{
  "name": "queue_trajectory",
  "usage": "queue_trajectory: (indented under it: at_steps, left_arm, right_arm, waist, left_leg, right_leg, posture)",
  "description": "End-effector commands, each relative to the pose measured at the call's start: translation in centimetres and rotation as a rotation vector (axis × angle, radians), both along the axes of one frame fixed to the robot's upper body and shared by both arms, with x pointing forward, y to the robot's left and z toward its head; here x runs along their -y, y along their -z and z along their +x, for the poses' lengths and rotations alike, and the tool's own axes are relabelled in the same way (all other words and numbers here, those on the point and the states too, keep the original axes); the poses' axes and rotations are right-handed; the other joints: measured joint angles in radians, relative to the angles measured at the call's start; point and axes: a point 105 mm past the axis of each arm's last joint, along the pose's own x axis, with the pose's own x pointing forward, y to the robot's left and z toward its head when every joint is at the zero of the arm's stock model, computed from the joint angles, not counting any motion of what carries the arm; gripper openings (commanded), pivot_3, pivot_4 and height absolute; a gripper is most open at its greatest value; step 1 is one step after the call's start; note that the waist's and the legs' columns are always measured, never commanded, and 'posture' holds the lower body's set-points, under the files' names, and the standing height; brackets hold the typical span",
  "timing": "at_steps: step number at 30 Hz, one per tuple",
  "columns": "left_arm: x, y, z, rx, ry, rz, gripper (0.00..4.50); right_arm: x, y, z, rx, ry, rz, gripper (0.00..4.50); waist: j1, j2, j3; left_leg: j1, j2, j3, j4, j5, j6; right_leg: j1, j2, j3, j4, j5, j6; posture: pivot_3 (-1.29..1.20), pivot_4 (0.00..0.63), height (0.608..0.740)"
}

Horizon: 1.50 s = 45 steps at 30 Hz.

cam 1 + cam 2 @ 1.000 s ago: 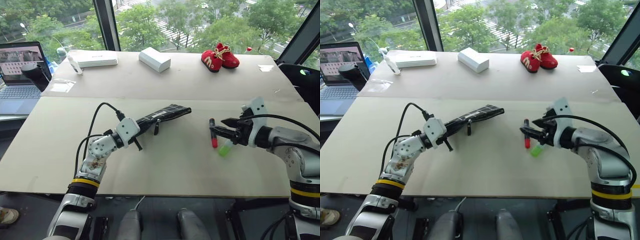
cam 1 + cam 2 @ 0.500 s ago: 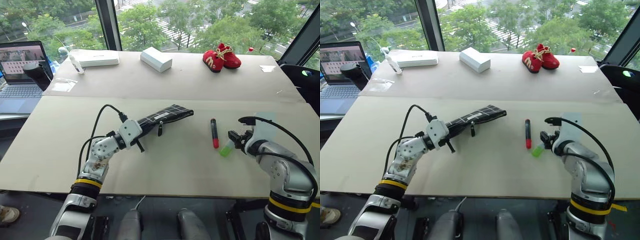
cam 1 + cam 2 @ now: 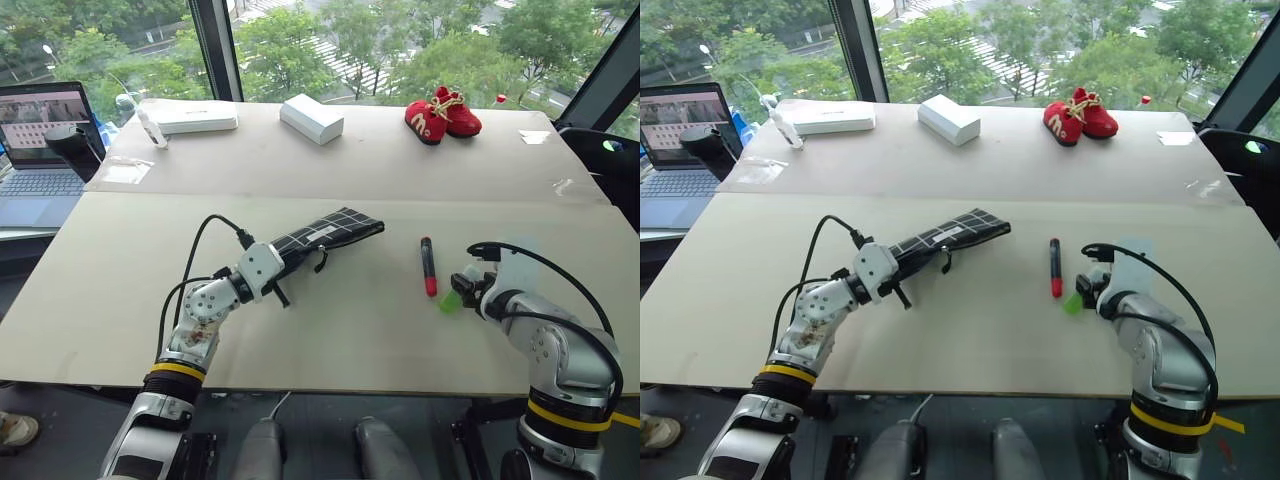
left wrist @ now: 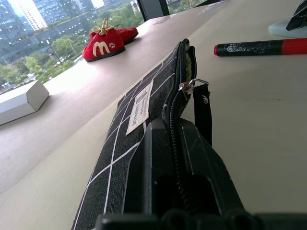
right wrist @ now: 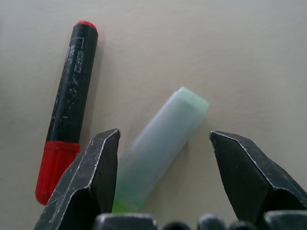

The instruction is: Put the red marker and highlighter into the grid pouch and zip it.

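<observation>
highlighter [image 5: 158, 151] between spread right fingers [image 5: 91, 182], left fingers [image 4: 180, 167] clamping grid pouch [image 4: 139, 124]

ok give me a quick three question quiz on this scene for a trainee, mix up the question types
1. True or false: the highlighter is already inside the grid pouch.
2. Which gripper is shut on the pouch? A) left gripper B) right gripper
3. What lies on the table right beside the highlighter, red cap toward the robot?

Key
1. False: it lies on the table between the open right fingers.
2. A
3. The red marker
</observation>
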Motion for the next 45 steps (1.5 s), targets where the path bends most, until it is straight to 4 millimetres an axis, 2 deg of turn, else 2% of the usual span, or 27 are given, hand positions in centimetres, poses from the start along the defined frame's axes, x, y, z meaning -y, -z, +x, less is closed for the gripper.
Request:
queue_trajectory:
  at_steps: [1,5,15,16,19,24,25,29,32,35,40,42,44,45]
  left_arm:
    - [0.1,-1.3,-0.2,0.059,0.001,-0.016,0.0]
    - [0.1,-1.3,-0.3,0.059,-0.002,-0.017,0.0]
    - [0.1,-1.3,-0.3,0.057,-0.001,-0.017,0.0]
    - [0.2,-1.3,-0.3,0.057,0.0,-0.017,0.0]
    - [0.2,-1.3,-0.3,0.057,0.001,-0.016,0.0]
    - [0.1,-1.5,-0.1,0.059,0.001,-0.013,0.0]
    - [0.1,-1.5,-0.1,0.059,0.001,-0.013,0.0]
    - [0.1,-1.5,-0.1,0.059,0.002,-0.013,0.0]
    - [0.2,-1.5,-0.1,0.058,0.004,-0.014,0.0]
    - [0.3,-1.4,-0.2,0.055,0.005,-0.017,0.0]
    - [0.4,-1.4,-0.2,0.052,0.008,-0.022,0.0]
    - [0.4,-1.3,-0.2,0.051,0.01,-0.023,0.0]
    - [0.5,-1.3,-0.2,0.049,0.013,-0.024,0.0]
    - [0.5,-1.3,-0.2,0.049,0.014,-0.025,0.0]
  right_arm:
    - [-0.1,0.4,-0.6,-0.023,0.023,0.0,3.33]
    - [0.4,1.5,-1.2,-0.061,0.06,-0.005,3.33]
    - [1.3,1.6,-1.3,-0.059,0.106,-0.036,3.33]
    - [1.4,1.6,-1.3,-0.059,0.108,-0.039,2.83]
    - [1.6,1.5,-1.4,-0.055,0.117,-0.046,2.0]
    - [1.8,1.6,-1.4,-0.053,0.132,-0.05,0.25]
    - [1.8,1.7,-1.5,-0.054,0.133,-0.049,0.07]
    - [1.8,1.7,-1.5,-0.058,0.143,-0.058,0.07]
    - [3.1,0.9,-1.4,-0.019,0.181,-0.112,0.07]
    - [5.2,-1.0,-1.2,0.056,0.238,-0.192,0.8]
    - [6.8,-4.3,-0.5,0.186,0.264,-0.271,2.57]
    - [6.9,-5.0,-0.2,0.21,0.264,-0.271,3.21]
    - [5.9,-5.1,0.1,0.208,0.238,-0.183,4.01]
    - [5.1,-4.8,0.3,0.196,0.222,-0.114,4.26]
  waist:
    - [0.0,0.0,0.0]
    - [0.004,0.0,0.0]
    - [0.007,-0.001,-0.001]
    - [0.007,-0.001,-0.001]
    - [0.007,-0.001,-0.001]
    - [0.007,-0.002,-0.001]
    - [0.006,-0.002,-0.002]
    - [0.001,-0.002,-0.002]
    - [0.0,-0.002,-0.002]
    - [0.004,-0.002,-0.001]
    - [0.0,-0.002,-0.001]
    - [-0.003,-0.002,-0.001]
    - [-0.004,-0.002,-0.001]
    - [-0.004,-0.002,-0.001]
  left_leg:
    - [0.0,0.0,0.0,0.0,0.0,0.0]
    - [0.0,0.0,0.0,0.0,0.0,0.0]
    - [0.0,0.0,0.0,0.0,0.0,0.0]
    - [0.0,0.0,0.0,0.0,0.0,0.0]
    - [0.001,0.0,0.0,0.0,0.0,0.0]
    - [0.001,0.0,-0.001,0.0,0.0,0.0]
    - [0.001,0.0,0.0,0.0,0.0,0.0]
    - [0.001,0.0,0.0,0.0,0.0,0.0]
    - [0.001,0.0,0.0,0.0,0.0,0.0]
    - [0.0,-0.001,0.0,0.0,0.0,0.0]
    - [0.0,-0.001,0.0,0.0,0.0,0.0]
    - [0.001,-0.001,0.0,0.0,0.0,0.0]
    - [0.001,-0.001,0.0,0.0,0.0,0.0]
    - [0.001,-0.001,0.0,0.0,0.0,0.0]
  right_leg:
    - [0.0,0.0,0.0,0.0,0.0,0.0]
    - [0.001,0.0,0.0,0.0,0.0,0.0]
    - [0.001,0.0,-0.001,-0.001,0.0,0.0]
    - [0.001,0.0,-0.001,-0.001,0.0,0.0]
    - [0.002,0.0,-0.001,-0.001,0.0,0.0]
    - [0.002,0.0,-0.001,-0.001,0.0,0.0]
    - [0.002,0.0,-0.001,-0.001,0.0,0.0]
    - [0.001,0.0,0.0,0.0,0.0,0.0]
    - [0.001,0.0,0.0,0.0,0.0,0.0]
    - [0.001,-0.001,0.0,-0.001,0.0,0.0]
    - [0.001,-0.001,0.0,-0.001,0.0,0.0]
    - [0.001,-0.001,0.0,-0.001,0.0,0.0]
    - [0.001,0.0,0.0,-0.001,0.0,0.0]
    - [0.001,0.0,0.0,-0.001,0.0,0.0]
  posture:
    - [0.0,0.15,0.729]
    - [0.0,0.15,0.729]
    - [0.0,0.15,0.729]
    - [0.0,0.15,0.729]
    - [0.0,0.15,0.729]
    - [0.0,0.15,0.729]
    - [0.0,0.15,0.729]
    - [0.0,0.15,0.729]
    - [0.0,0.15,0.729]
    - [0.0,0.15,0.729]
    - [0.0,0.15,0.729]
    - [0.0,0.15,0.729]
    - [0.0,0.15,0.729]
    - [0.0,0.15,0.729]
